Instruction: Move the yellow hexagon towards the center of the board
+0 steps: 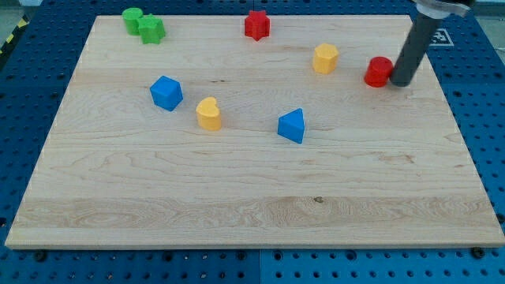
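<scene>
The yellow hexagon (325,58) sits on the wooden board (252,197) at the view's upper right. My tip (401,81) is at the far right, touching or nearly touching the right side of a red cylinder (379,72). The red cylinder lies between my tip and the yellow hexagon. The hexagon is about 95 pixels to the left of my tip and slightly higher.
A red star-like block (256,25) is at the top middle. Two green blocks (143,24) sit together at the top left. A blue cube (166,92), a yellow heart (209,113) and a blue triangular block (292,125) lie across the middle.
</scene>
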Controlling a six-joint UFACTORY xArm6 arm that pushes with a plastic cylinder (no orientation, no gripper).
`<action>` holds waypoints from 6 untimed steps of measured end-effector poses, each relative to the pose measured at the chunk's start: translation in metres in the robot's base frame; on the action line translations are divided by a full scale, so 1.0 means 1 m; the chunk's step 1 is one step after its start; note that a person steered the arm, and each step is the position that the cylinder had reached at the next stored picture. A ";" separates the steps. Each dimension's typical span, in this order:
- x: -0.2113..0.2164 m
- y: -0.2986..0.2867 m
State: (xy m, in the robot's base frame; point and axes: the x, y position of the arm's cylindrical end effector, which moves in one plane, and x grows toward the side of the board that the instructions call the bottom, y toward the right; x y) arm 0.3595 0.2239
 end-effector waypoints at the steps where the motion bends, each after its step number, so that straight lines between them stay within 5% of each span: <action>1: -0.013 -0.015; 4: -0.079 -0.042; 6: -0.064 -0.090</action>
